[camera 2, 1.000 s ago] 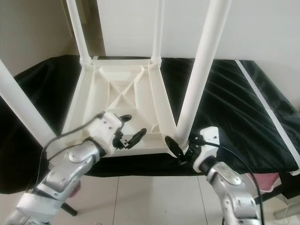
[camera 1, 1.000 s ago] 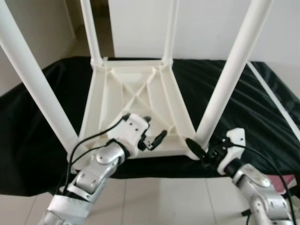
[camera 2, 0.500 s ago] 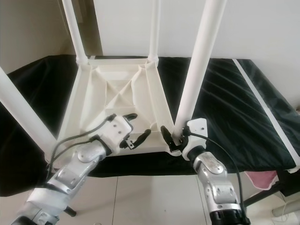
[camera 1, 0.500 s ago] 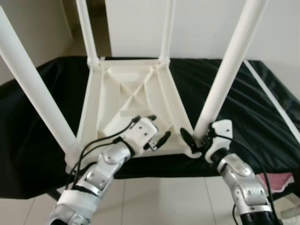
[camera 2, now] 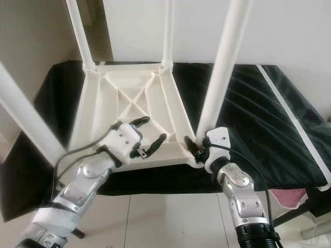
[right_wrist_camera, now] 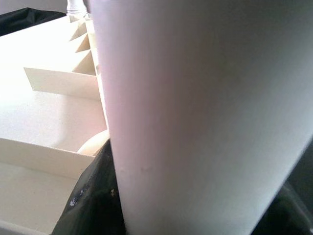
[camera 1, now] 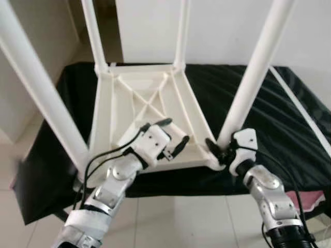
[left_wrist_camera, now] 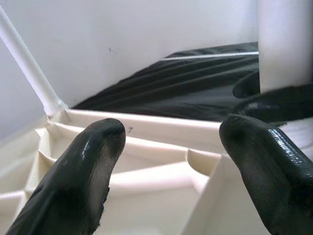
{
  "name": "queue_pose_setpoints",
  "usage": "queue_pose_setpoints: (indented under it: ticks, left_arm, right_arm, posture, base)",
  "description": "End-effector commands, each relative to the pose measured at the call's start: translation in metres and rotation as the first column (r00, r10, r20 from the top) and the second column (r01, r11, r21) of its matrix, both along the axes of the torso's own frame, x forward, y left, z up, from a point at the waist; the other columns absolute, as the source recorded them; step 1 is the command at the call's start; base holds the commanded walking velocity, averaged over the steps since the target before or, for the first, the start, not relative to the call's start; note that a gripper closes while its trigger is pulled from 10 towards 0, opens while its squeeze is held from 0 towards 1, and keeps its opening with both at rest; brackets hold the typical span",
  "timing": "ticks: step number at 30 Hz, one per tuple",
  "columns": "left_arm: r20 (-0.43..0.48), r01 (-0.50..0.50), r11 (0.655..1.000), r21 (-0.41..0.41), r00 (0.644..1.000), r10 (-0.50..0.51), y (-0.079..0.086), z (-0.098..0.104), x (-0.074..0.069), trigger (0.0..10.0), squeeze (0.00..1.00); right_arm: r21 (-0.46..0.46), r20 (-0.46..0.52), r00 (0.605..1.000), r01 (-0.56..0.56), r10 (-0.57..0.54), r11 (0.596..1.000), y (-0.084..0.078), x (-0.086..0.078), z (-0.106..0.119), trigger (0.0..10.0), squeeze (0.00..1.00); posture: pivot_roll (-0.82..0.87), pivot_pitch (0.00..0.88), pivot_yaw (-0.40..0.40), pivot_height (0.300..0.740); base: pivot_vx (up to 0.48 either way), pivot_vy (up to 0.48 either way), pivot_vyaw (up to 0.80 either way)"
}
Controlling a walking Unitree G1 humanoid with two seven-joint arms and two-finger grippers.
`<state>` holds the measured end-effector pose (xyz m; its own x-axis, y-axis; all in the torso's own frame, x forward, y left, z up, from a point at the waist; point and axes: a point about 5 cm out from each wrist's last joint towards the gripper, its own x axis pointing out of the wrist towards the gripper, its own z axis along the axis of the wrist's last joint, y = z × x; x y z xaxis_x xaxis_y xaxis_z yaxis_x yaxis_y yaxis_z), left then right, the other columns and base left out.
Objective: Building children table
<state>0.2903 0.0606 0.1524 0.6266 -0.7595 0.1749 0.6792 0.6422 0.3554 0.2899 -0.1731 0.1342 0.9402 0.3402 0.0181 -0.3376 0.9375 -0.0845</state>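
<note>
Right gripper (camera 2: 195, 146) I see clenched round the base of the near right leg (camera 2: 223, 67); left gripper (camera 1: 173, 135) hovers with fingers spread above the ribbed underside; upturned white table (camera 1: 135, 106) rests on a black cloth (camera 1: 289, 119).

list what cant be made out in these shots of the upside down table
- Tops of the four legs: cut off by the upper edge in both eye views, e.g. near right leg.
- Right tool: its grip on that leg's base is too small to judge in the eye views; the leg blocks the right wrist view.
- Near left leg base: its joint with the tabletop is hidden behind the left arm and cable.
</note>
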Motion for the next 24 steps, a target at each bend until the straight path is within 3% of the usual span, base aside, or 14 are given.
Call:
queue_pose_setpoints:
  ticks: [1,3,4,5,6,10,13,16,17,18,20,23,24]
  left_arm:
    - [-0.007,0.013,1.0,0.001,1.0,-0.013,-0.002,-0.001,-0.003,10.0,0.0]
    - [-0.01,0.019,1.0,-0.015,1.0,-0.019,-0.005,-0.002,-0.006,10.0,0.0]
    - [-0.01,0.027,0.999,-0.017,1.0,-0.027,-0.006,-0.003,-0.007,10.0,0.0]
    - [-0.01,0.033,0.999,-0.017,0.999,-0.033,-0.006,-0.004,-0.008,10.0,0.0]
    - [-0.008,0.037,0.999,-0.015,0.999,-0.037,-0.007,-0.004,-0.009,10.0,0.0]
    - [-0.009,0.045,0.999,-0.019,0.999,-0.045,-0.007,-0.004,-0.011,10.0,0.0]
    - [-0.014,0.057,0.998,-0.018,0.998,-0.057,-0.005,-0.005,-0.011,10.0,0.0]
    - [-0.018,0.068,0.998,-0.02,0.998,-0.068,-0.005,-0.003,-0.009,10.0,0.0]
    - [-0.018,0.068,0.998,-0.02,0.998,-0.068,-0.005,-0.003,-0.009,10.0,0.0]
    - [-0.021,0.082,0.996,-0.017,0.996,-0.083,-0.006,-0.003,-0.009,10.0,0.0]
    - [-0.021,0.088,0.996,-0.015,0.996,-0.088,-0.006,-0.003,-0.009,10.0,0.0]
    - [-0.021,0.119,0.993,-0.001,0.993,-0.119,-0.009,-0.002,-0.008,10.0,0.0]
    - [-0.021,0.119,0.993,-0.001,0.993,-0.119,-0.009,-0.002,-0.008,10.0,0.0]
  right_arm:
    - [-0.033,-0.033,0.999,0.026,-0.027,0.999,-0.003,-0.003,-0.007,0.0,0.0]
    - [-0.029,-0.036,0.999,0.039,-0.04,0.999,0.001,-0.004,-0.008,0.4,0.0]
    - [-0.027,-0.036,0.998,0.04,-0.041,0.999,0.003,-0.005,-0.008,4.4,0.0]
    - [-0.027,-0.036,0.998,0.041,-0.041,0.999,0.005,-0.006,-0.009,4.4,0.0]
    - [-0.026,-0.038,0.998,0.04,-0.041,0.999,0.006,-0.007,-0.009,10.0,0.0]
    - [-0.012,-0.043,0.997,0.066,-0.066,0.998,0.006,-0.008,-0.009,10.0,0.0]
    - [0.0,-0.042,0.984,0.174,-0.173,0.985,0.0,-0.011,-0.009,10.0,0.0]
    - [0.053,-0.069,0.944,0.327,-0.324,0.943,-0.011,-0.013,-0.01,10.0,0.0]
    - [0.053,-0.069,0.944,0.327,-0.324,0.943,-0.011,-0.013,-0.01,10.0,0.0]
    - [0.082,-0.106,0.911,0.407,-0.398,0.91,-0.015,-0.015,-0.013,10.0,0.0]
    - [0.093,-0.122,0.897,0.436,-0.424,0.895,-0.016,-0.015,-0.015,10.0,0.0]
    - [0.087,-0.128,0.83,0.554,-0.542,0.828,-0.016,-0.015,-0.019,10.0,0.0]
    - [0.087,-0.128,0.83,0.554,-0.542,0.828,-0.016,-0.015,-0.019,10.0,0.0]
  posture:
    - [-0.01,0.034,-0.034,0.74]
    - [-0.02,0.033,-0.035,0.74]
    - [-0.02,0.033,-0.036,0.74]
    - [-0.02,0.033,-0.036,0.74]
    - [-0.02,0.033,-0.036,0.74]
    - [-0.01,0.035,-0.038,0.74]
    - [-0.01,0.035,-0.043,0.74]
    - [-0.02,0.034,-0.039,0.74]
    - [-0.02,0.034,-0.039,0.74]
    - [-0.02,0.035,-0.038,0.74]
    - [-0.02,0.035,-0.038,0.74]
    - [-0.02,0.037,-0.035,0.74]
    - [-0.02,0.037,-0.035,0.74]
  base:
    - [0.0,0.0,0.0]
    - [0.0,0.0,0.0]
    - [0.0,0.0,0.0]
    - [0.0,0.0,0.0]
    - [0.0,0.0,0.0]
    - [0.0,0.0,0.0]
    - [0.0,0.0,0.0]
    - [0.0,0.0,0.0]
    - [0.0,0.0,0.0]
    - [0.0,0.0,0.0]
    - [0.0,0.0,0.0]
    - [0.0,0.0,0.0]
    - [0.0,0.0,0.0]
